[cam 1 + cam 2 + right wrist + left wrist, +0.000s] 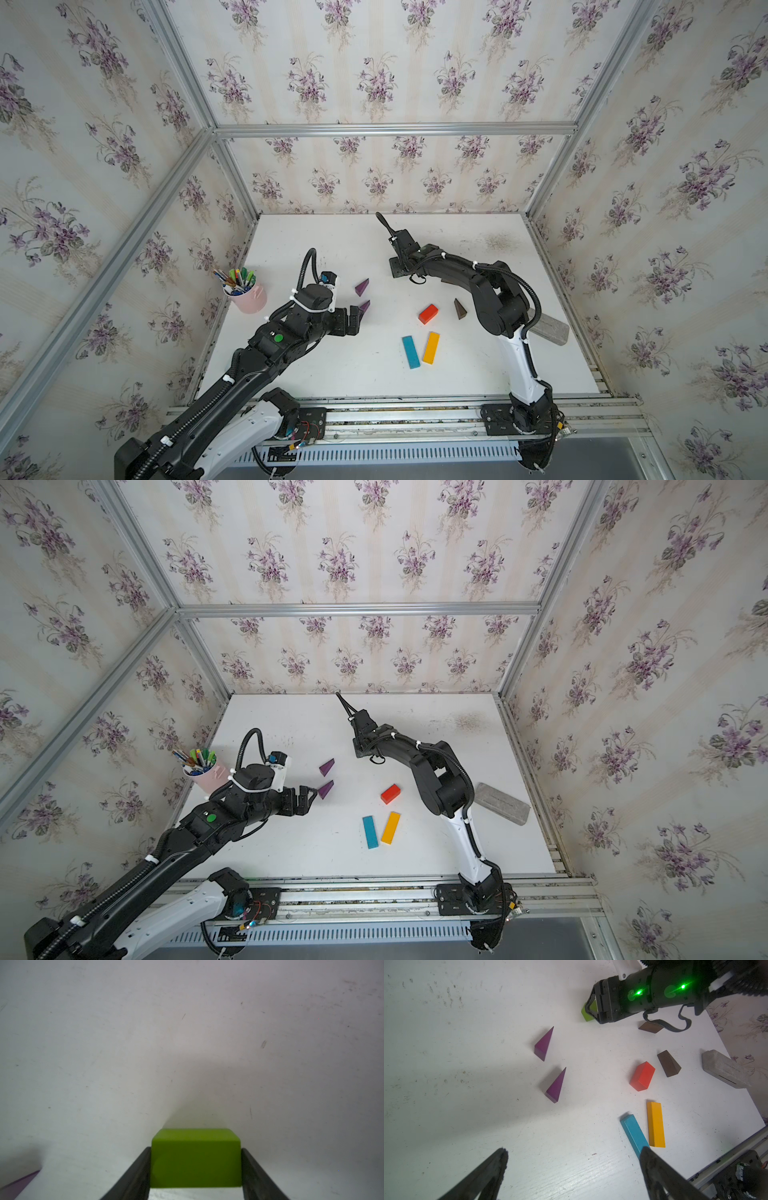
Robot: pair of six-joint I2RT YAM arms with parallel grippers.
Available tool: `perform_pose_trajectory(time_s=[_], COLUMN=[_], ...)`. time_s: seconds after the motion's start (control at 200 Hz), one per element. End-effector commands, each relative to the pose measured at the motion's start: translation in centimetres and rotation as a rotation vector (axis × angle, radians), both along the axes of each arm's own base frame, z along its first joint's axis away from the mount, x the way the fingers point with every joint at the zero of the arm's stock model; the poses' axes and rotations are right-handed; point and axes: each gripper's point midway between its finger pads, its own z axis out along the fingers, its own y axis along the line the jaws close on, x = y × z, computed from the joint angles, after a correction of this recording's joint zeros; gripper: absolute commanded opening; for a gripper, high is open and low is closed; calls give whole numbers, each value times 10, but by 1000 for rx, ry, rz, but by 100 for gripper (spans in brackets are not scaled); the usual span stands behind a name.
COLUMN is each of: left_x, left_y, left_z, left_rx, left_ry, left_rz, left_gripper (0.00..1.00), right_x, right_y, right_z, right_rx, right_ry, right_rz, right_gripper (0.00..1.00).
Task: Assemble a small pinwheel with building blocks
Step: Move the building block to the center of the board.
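Note:
The building blocks lie loose and apart on the white table (pixel 332 374); no pinwheel is in view. My right gripper (pixel 195 1149) is shut on the green block (pixel 195 1157), both fingers against its sides; the arm hides it in both top views. Two purple wedges (pixel 362 286) (pixel 365 306) lie left of centre. My left gripper (pixel 360 312) hovers open and empty just beside the nearer wedge. The red block (pixel 428 313), a brown wedge (pixel 459 308), the blue bar (pixel 410 352) and the orange bar (pixel 431 348) lie at centre right. Another brown wedge (pixel 650 1028) lies flat under the right arm.
A pink cup of coloured pens (pixel 249 297) stands at the table's left edge. A grey brick (pixel 548 328) lies by the right wall behind the right arm. Papered walls close in three sides; a metal rail (pixel 395 409) runs along the front.

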Motion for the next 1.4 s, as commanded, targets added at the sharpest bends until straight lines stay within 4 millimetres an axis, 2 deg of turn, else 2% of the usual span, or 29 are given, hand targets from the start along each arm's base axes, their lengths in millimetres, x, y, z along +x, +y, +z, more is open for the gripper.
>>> perform_pose_trajectory(time_s=[0.0, 0.16, 0.315, 0.475, 0.59, 0.709, 0.974, 1.184, 1.394], left_x=[2, 2, 6, 11, 9, 4, -3, -4, -4], left_y=[1, 1, 1, -2, -6, -5, -2, -1, -2], left_z=[2, 3, 10, 17, 20, 21, 22, 21, 27], left_rx=[-7, -7, 6, 40, 26, 4, -12, -18, -19], left_ry=[-12, -15, -38, -63, -63, -70, -86, -83, -88], left_rz=[19, 19, 16, -16, -39, -34, -30, -20, -29], left_gripper=[99, 99, 99, 99, 99, 99, 99, 99, 99], right_x=[-6, -22, -58, -91, -108, -112, -107, -98, -96], right_y=[-6, -15, -22, -13, -4, -5, -3, 0, 0], right_z=[-3, -3, -2, 4, -1, -10, -12, -5, 0], right_rx=[-12, -2, 25, 25, 38, 43, 33, 29, 38], right_ry=[12, 27, 56, 83, 131, 167, 149, 115, 91], right_rz=[-14, -28, -41, -29, -40, -84, -123, -121, -115], right_gripper=[58, 58, 58, 58, 59, 59, 61, 65, 76])
